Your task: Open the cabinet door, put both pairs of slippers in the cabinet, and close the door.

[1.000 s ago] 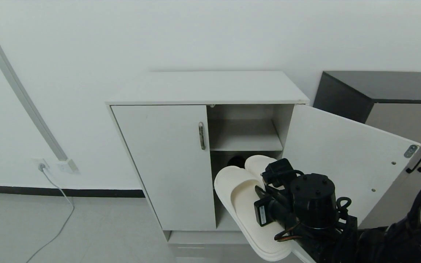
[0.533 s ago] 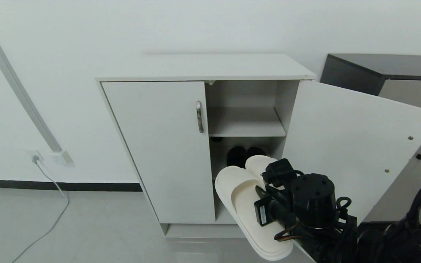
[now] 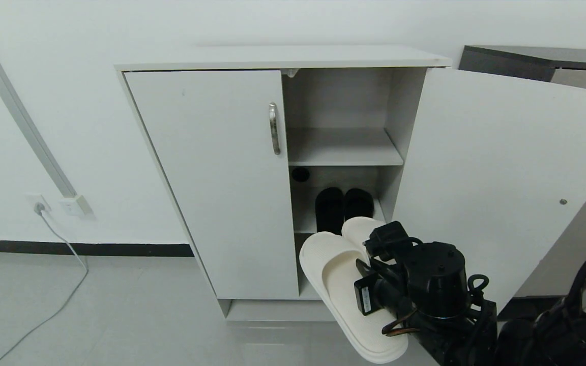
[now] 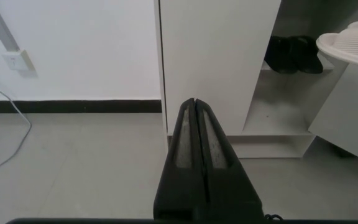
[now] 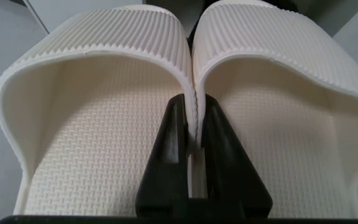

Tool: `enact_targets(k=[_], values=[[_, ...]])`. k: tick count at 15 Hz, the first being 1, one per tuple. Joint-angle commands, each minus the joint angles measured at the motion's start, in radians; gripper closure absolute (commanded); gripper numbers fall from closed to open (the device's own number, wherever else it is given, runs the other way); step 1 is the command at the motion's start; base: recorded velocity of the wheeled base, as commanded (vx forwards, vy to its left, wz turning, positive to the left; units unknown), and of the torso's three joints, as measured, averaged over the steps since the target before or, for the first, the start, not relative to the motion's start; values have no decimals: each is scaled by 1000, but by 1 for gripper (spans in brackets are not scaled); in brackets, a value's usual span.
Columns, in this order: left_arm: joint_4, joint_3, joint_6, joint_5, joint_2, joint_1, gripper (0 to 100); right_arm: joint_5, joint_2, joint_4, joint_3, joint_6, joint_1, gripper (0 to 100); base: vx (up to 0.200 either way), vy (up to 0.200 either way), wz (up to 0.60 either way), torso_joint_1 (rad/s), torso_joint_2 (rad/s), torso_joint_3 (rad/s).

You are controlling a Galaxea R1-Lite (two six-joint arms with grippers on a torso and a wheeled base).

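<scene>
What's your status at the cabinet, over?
Right gripper shut on white slippers, held before open cabinet. Left gripper shut, empty. Black slippers already on inner shelf. Right door open, path looks unobstructed.

Cream slippers (image 5: pixel 98 130): soft moulded foam or rubber, matt; straps finely ribbed, footbeds stamped with a small woven-look grain. Right gripper (image 5: pixel 195 112): hard black plastic, smooth, slight sheen. Left gripper (image 4: pixel 195 109): same black plastic shell, with grey, finely textured pads (image 4: pixel 184 140). Cabinet (image 3: pixel 211 178): white laminated board, smooth, matt to satin, inside and out. Door handle (image 3: pixel 273 128): brushed metal, dull shine. Black slippers (image 3: pixel 344 206): matt; material not discernible. Floor (image 3: pixel 94 315): grey, smooth, glossy, with faint reflections. Wall (image 3: pixel 69 76): white paint, matt. Cable (image 3: pixel 64 290): smooth light plastic sheath.
</scene>
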Motion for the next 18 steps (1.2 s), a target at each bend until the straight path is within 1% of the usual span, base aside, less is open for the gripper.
enact_targets(k=[1,6,7,8,10,11,12,13,15,17,18], values=[[1,0,0,-1,1,0,100,0,-1,-1,-1,1,1,100,0,0,0,-17,183,183],[1,0,1,0,1,0,100,-3,3,-3,-13,-2,1,100,0,0,0,0,33,28],[1,0,1,-1,1,0,100,-29,7,28,-85,-2,2,100,0,0,0,0,0,0],[1,0,3,-1,1,0,100,-77,10,118,-159,18,5,100,0,0,0,0,0,0],[1,0,4,-3,1,0,100,-164,-4,350,-317,124,22,100,0,0,0,0,0,0],[1,0,4,-3,1,0,100,-238,-10,505,-420,179,31,100,0,0,0,0,0,0],[1,0,4,-3,1,0,100,-301,-10,617,-502,202,33,100,0,0,0,0,0,0],[1,0,6,-3,1,0,100,-317,-10,698,-581,220,33,100,0,0,0,0,0,0],[1,0,4,-3,1,0,100,-325,-8,807,-714,231,31,100,0,0,0,0,0,0],[1,0,4,-3,1,0,100,-348,-4,858,-800,224,30,100,0,0,0,0,0,0],[1,0,6,-3,1,0,100,-362,3,867,-823,219,30,100,0,0,0,0,0,0]])
